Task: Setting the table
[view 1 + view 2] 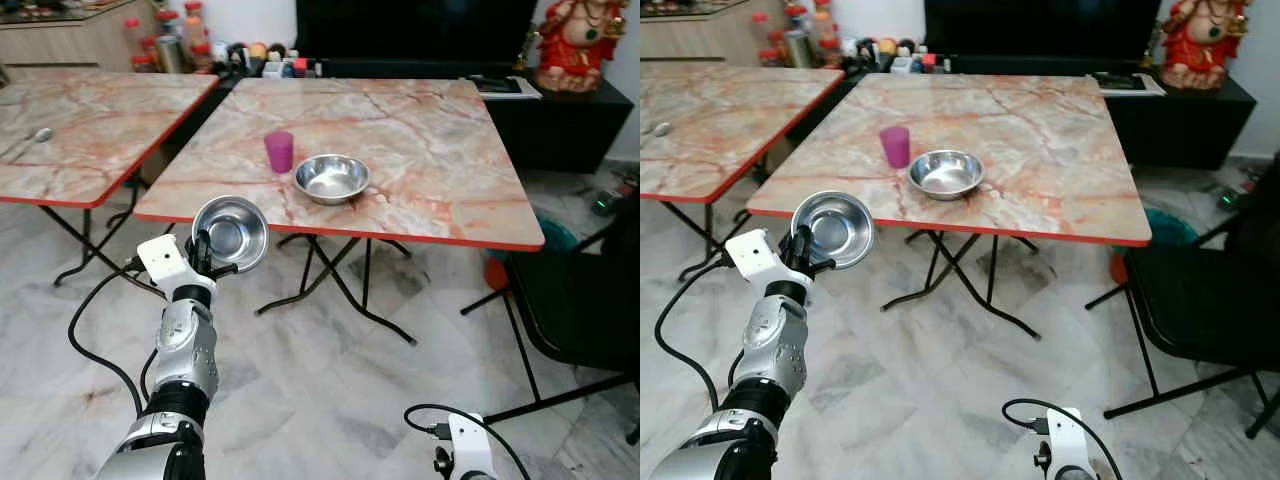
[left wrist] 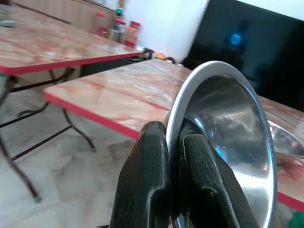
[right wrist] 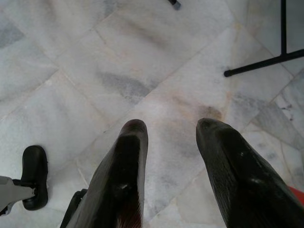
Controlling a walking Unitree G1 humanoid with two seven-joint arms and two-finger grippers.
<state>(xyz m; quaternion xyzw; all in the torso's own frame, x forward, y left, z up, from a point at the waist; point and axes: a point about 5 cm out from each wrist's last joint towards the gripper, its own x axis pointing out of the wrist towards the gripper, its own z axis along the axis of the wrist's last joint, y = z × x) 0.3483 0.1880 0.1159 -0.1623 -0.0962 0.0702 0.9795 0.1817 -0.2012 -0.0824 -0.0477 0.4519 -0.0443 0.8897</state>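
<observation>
The left gripper (image 1: 206, 252) is clenched on the rim of a small shiny steel bowl (image 1: 231, 233), holding it tilted in the air just before the red edge of the marble-patterned surface (image 1: 420, 140). On this surface, at 1 o'clock from the held bowl, a second round steel bowl (image 1: 331, 178) stands, with a purple plastic cup (image 1: 280, 151) just beside it at its 10 o'clock. The right gripper (image 3: 171, 137) hangs released over the white marble floor (image 3: 71, 61).

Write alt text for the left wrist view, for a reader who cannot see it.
The left hand pinches the rim of a shiny steel bowl between its two black fingers, holding it on edge above the floor. Behind it stands a marble-patterned table with a red edge.
</observation>
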